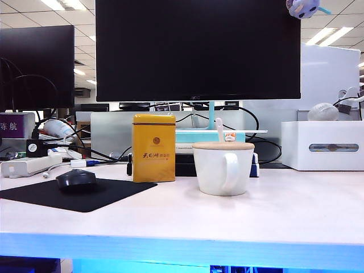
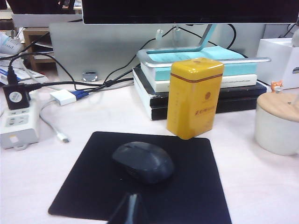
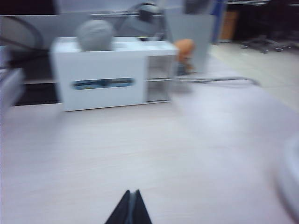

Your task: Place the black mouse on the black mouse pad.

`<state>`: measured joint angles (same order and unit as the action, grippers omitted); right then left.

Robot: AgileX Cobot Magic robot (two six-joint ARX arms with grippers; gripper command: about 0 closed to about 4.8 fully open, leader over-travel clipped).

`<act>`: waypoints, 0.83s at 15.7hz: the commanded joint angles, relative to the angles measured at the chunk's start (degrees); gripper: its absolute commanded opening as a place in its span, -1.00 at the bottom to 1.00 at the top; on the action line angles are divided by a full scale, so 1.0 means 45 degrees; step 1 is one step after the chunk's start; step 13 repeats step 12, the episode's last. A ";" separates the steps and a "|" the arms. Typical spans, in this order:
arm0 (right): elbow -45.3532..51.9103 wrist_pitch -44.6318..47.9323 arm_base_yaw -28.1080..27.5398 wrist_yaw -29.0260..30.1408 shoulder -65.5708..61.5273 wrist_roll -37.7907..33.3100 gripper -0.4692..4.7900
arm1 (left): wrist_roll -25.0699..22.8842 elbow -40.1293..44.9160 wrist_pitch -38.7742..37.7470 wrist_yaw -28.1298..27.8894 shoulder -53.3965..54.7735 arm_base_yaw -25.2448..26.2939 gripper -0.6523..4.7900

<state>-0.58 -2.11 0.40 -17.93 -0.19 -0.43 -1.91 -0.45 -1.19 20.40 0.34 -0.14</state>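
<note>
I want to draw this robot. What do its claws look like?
Only the tips show, each in its own wrist view. The left claw is two thin, dark, matte fingers pressed together into a point over the black mouse pad. The right claw looks the same: black, narrow, wedge-shaped. No cables or markings show, and the arms are out of view.

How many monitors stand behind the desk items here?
2: a large monitor in the center behind the yellow tin and white mug, and a smaller monitor at far left. Others may be hidden off-frame.

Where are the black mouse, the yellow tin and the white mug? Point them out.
black mouse point(image 2: 144, 161), left wrist view, domed top.
yellow tin point(image 1: 153, 148), exterior view, front face.
white mug point(image 1: 216, 169), exterior view, side wall.
</note>
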 commanded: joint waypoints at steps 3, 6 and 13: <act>0.0117 0.0131 -0.1151 -0.0005 -0.0010 -0.0019 -0.82 | -0.0049 -0.0024 0.0087 0.0039 -0.0029 0.0005 -0.78; 0.0117 -0.0223 -0.1103 0.1501 -0.0010 -0.0015 -0.82 | -0.0049 -0.0024 0.0087 0.0039 -0.0029 0.0000 -0.78; 0.0117 -0.0287 -0.1093 0.2977 -0.0010 -0.0015 -0.82 | -0.0049 -0.0024 0.0087 0.0039 -0.0029 0.0005 -0.78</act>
